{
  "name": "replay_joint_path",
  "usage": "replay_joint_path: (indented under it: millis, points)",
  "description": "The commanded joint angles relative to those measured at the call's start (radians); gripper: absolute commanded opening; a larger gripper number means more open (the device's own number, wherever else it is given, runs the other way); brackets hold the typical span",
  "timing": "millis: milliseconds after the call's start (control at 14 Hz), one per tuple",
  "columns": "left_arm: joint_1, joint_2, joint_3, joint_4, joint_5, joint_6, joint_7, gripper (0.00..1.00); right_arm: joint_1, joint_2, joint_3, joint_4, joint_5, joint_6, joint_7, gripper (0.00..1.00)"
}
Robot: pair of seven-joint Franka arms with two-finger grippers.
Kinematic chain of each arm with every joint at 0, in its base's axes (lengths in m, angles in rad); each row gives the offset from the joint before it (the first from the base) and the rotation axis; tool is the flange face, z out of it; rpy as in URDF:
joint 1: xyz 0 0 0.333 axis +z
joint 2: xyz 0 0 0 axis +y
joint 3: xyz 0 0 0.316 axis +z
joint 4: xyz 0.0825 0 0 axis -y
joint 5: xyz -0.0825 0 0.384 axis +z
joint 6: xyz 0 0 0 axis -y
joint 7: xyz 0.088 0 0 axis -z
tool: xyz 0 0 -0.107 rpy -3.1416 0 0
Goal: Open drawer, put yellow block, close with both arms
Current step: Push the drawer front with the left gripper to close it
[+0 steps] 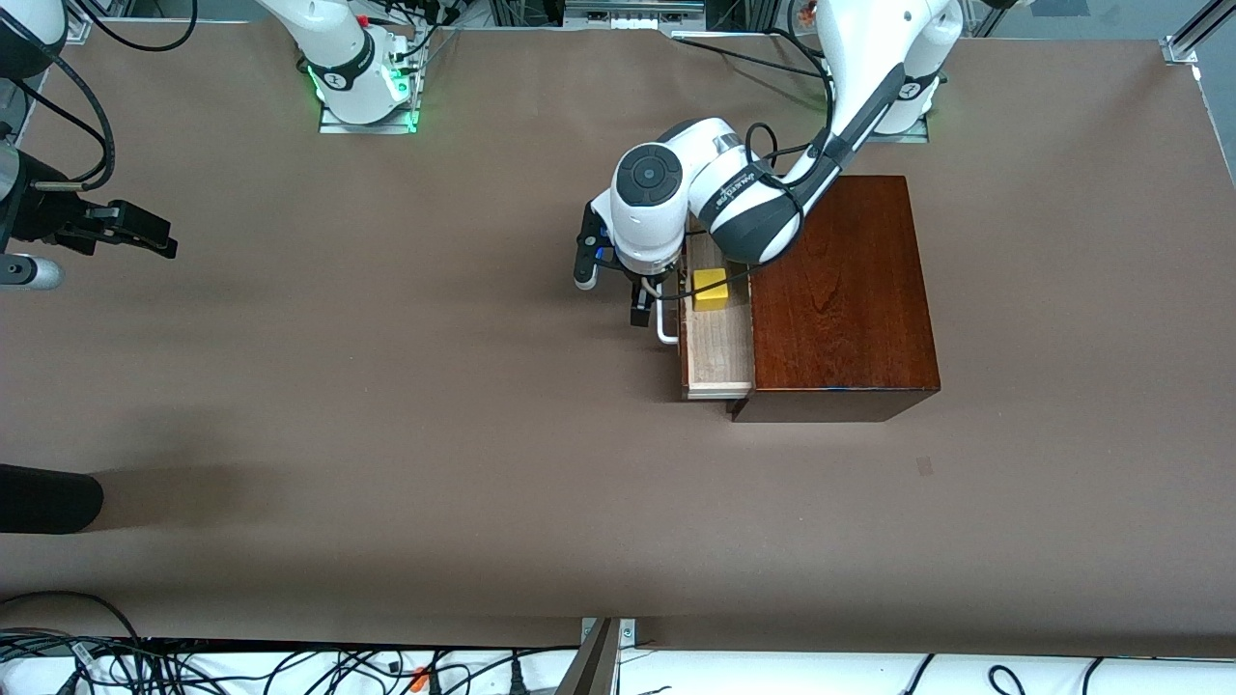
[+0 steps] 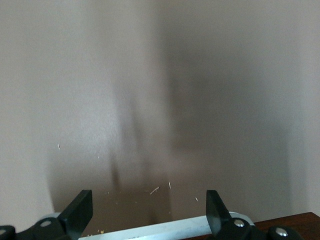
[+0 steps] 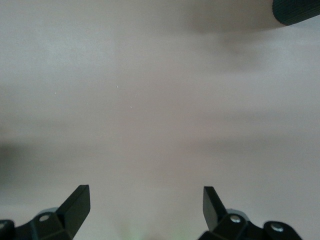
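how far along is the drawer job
Done: the drawer is pulled open and the yellow block lies inside. In hand: the left gripper, open, sits at the white handle. Left: pushing it shut. The right gripper waits open at the right arm's end.

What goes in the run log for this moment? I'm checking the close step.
drawer: open | yellow block: inside | left gripper: jaws open at white handle | right gripper: jaws open, waiting over table

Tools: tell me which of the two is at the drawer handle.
The left tool, on the arm based by the wooden box. Its open fingers straddle the white handle of the drawer. The right tool waits open over bare table.
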Motion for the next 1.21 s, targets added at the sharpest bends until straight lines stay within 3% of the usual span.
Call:
replay_joint_path:
  millis: [0, 571, 1143]
  points:
    - [0.027, -0.006, 0.011, 0.013, 0.035, -0.096, 0.027, 1.00, -0.012, -0.014, 0.010, -0.019, -0.001, 0.006, 0.012, 1.00]
    - [0.077, -0.023, 0.013, 0.020, 0.056, -0.179, 0.045, 1.00, -0.011, -0.011, 0.013, 0.011, -0.005, 0.006, 0.010, 1.00]
    - [0.114, -0.030, 0.011, 0.018, 0.056, -0.193, 0.045, 1.00, -0.012, -0.036, 0.015, -0.037, -0.010, 0.064, 0.010, 1.00]
